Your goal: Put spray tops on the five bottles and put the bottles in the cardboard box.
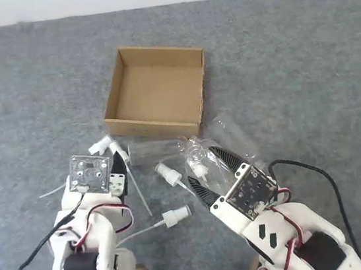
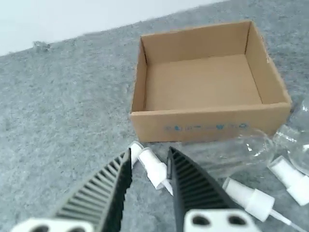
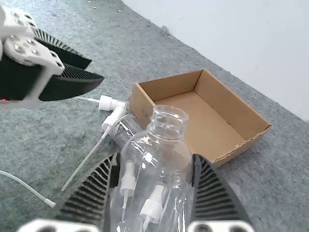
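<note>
Right end effector [image 3: 154, 166] clamps an uncapped clear plastic bottle [image 3: 157, 140]; left end effector [image 2: 148, 157], apart, straddles a white spray top [image 2: 153, 168]. Brown cardboard box [image 2: 207, 126] ahead holds no bottles yet.

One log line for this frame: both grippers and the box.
left gripper open over spray top | right gripper shut on bottle, no top fitted | cardboard box holds no bottles

Grey felt table [image 1: 303, 59]: cardboard box [image 1: 153, 126] at 12 o'clock. Clear bottles [image 1: 152, 150] lie at its 6 o'clock, touching its wall. Loose spray tops [image 1: 176, 215] are scattered at 6–7 o'clock.
</note>
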Motion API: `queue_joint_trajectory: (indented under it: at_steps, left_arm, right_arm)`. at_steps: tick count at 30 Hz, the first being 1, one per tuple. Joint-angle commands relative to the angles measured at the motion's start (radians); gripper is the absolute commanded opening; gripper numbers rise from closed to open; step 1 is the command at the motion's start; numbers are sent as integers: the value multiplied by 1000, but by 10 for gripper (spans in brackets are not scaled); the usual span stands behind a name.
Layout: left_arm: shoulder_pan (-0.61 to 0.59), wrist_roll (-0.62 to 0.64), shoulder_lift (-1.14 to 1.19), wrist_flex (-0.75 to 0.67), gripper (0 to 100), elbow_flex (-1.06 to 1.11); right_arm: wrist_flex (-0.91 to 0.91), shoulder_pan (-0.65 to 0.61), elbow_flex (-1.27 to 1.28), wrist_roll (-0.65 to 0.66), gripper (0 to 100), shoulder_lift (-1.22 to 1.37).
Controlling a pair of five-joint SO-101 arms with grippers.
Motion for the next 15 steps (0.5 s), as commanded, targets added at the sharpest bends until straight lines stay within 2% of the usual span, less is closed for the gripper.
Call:
queue_joint_trajectory:
  at_steps: [1, 8, 15]
  left_arm:
    - [-14, -35, -9, 48, 111, -105]
    - [14, -52, 57, 89, 109, -130]
    - [54, -15, 377, 78, 109, -274]
  right_arm:
    - [-30, 28, -9, -11, 58, -5]
    - [-56, 88, -9, -11, 58, -5]
    - [-54, 90, -8, -11, 58, -5]
